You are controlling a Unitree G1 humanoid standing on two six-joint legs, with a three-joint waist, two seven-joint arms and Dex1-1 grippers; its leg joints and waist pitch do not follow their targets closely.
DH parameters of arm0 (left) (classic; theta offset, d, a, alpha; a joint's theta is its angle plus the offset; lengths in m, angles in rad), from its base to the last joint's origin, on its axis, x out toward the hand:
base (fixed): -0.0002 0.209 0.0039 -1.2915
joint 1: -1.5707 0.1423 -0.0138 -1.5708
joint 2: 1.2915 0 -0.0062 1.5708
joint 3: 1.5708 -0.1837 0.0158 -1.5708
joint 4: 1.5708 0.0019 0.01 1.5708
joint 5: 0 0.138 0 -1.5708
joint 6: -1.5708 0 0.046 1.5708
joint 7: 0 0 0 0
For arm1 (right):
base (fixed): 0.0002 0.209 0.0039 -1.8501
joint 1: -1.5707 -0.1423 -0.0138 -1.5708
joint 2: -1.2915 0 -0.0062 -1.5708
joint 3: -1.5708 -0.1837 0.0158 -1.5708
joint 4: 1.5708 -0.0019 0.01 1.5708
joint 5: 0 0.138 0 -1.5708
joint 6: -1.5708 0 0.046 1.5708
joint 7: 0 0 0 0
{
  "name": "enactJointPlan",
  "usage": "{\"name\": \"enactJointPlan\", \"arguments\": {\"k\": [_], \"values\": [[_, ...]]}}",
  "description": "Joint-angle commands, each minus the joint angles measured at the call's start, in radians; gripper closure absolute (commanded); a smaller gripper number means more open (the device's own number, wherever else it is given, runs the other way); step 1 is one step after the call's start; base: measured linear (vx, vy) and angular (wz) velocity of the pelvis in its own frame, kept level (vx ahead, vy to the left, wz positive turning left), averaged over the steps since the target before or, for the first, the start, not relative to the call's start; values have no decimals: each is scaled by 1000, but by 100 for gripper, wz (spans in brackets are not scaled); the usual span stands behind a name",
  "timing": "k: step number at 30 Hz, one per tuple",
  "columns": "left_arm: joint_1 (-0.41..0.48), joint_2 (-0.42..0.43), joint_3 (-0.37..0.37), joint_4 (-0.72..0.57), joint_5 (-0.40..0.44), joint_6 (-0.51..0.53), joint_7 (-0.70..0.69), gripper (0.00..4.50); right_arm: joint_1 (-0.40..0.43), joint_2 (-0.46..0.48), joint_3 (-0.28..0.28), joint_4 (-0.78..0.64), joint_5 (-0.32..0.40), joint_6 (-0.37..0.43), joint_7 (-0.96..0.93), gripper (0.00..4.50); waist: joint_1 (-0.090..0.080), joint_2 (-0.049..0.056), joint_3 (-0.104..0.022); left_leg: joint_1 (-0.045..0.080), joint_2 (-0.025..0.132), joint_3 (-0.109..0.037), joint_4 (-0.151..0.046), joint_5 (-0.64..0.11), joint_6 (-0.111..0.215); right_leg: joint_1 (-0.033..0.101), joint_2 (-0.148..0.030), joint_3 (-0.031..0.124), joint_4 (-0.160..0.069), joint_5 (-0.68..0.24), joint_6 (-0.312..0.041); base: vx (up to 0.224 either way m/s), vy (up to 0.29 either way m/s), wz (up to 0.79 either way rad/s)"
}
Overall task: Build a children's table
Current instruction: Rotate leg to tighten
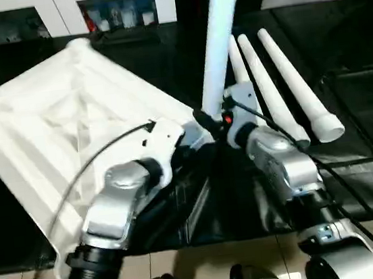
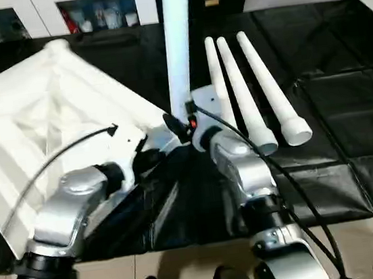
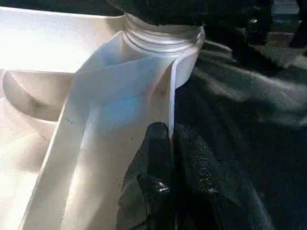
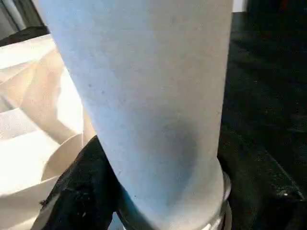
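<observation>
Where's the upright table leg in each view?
Left eye: upright leg, top centre, rising from the tabletop's near corner.
Right eye: top centre.
Left wrist: only its threaded base, in the corner socket.
Right wrist: close up, across the middle.
Shared landmark: that corner socket.

One tabletop (image 1: pixel 55 121), one upright leg (image 1: pixel 218 33), and apparently three loose legs (image 1: pixel 299 85) lying side by side.
</observation>
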Motion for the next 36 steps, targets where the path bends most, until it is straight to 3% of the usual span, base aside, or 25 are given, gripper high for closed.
{"name": "enactJointPlan", "arguments": {"k": [1, 3, 7, 10, 13, 16, 19, 23, 27, 30, 36], "values": [[-41, -27, -34, -69, -18, -7, 15, 450, 58, 67, 67, 87, -3, 106, 14, 182, 5, -3, -66, 10, 71, -36, -70, -177, 69, 44, -90, 55, -85, -247, -206, 0, 0, 0], [-46, -7, -29, -74, -15, 9, 21, 450, 55, 70, 53, 95, 6, 104, -1, 182, 3, -1, -65, 9, 71, -37, -71, -182, 76, 45, -92, 54, -86, -242, -212, 0, 0, 0], [-40, 7, -17, -90, -14, 24, 10, 450, 47, 69, 42, 110, 15, 93, -5, 182, -1, 3, -60, 11, 72, -38, -74, -230, 55, 41, -92, 54, -93, -315, -197, 0, 0, 0], [-38, 25, -16, -91, -18, 22, -2, 450, 39, 68, 25, 119, 20, 81, -2, 112, -4, 4, -60, 13, 73, -39, -77, -247, 43, 39, -91, 55, -93, -318, -191, 0, 0, 0], [-40, 50, -26, -85, -18, 5, -17, 450, 35, 62, 18, 118, 18, 77, 2, 93, -2, 5, -61, 12, 72, -38, -75, -239, 47, 39, -94, 58, -94, -302, -194, 0, 0, 0], [-38, 81, -35, -71, -18, -34, -43, 450, 37, 39, 30, 101, 4, 64, 15, 65, -3, 5, -65, 9, 72, -37, -74, -199, 57, 43, -91, 56, -85, -225, -212, 0, 0, 0], [-29, 127, -28, -43, -27, -100, -96, 450, 54, -14, 30, 17, 16, 60, 69, 29, -1, 7, -67, 9, 74, -35, -72, -168, 70, 46, -90, 55, -80, -170, -229, 0, 0, 0], [-29, 148, -16, -23, -36, -111, -112, 450, 68, -48, 28, -44, 32, 73, 108, 4, 6, 7, -70, 10, 73, -32, -68, -126, 89, 48, -90, 55, -74, -105, -243, 0, 0, 0], [-35, 213, -22, 23, -45, -178, -174, 450, 106, -136, 45, -164, 53, 80, 227, 4, 15, 9, -74, 14, 76, -32, -66, -107, 99, 50, -88, 54, -71, -75, -244, 0, 0, 0], [-40, 264, -32, 56, -58, -252, -257, 450, 120, -216, 58, -221, 62, 79, 316, 4, 22, 7, -77, 13, 75, -31, -62, -63, 120, 51, -87, 53, -62, 12, -258, 0, 0, 0], [-46, 341, -54, 97, -75, -336, -377, 450, 115, -332, 79, -248, 57, 41, 443, 4, 26, 5, -76, 15, 74, -29, -60, -84, 125, 53, -91, 52, -65, -32, -269, 0, 0, 0]]}}
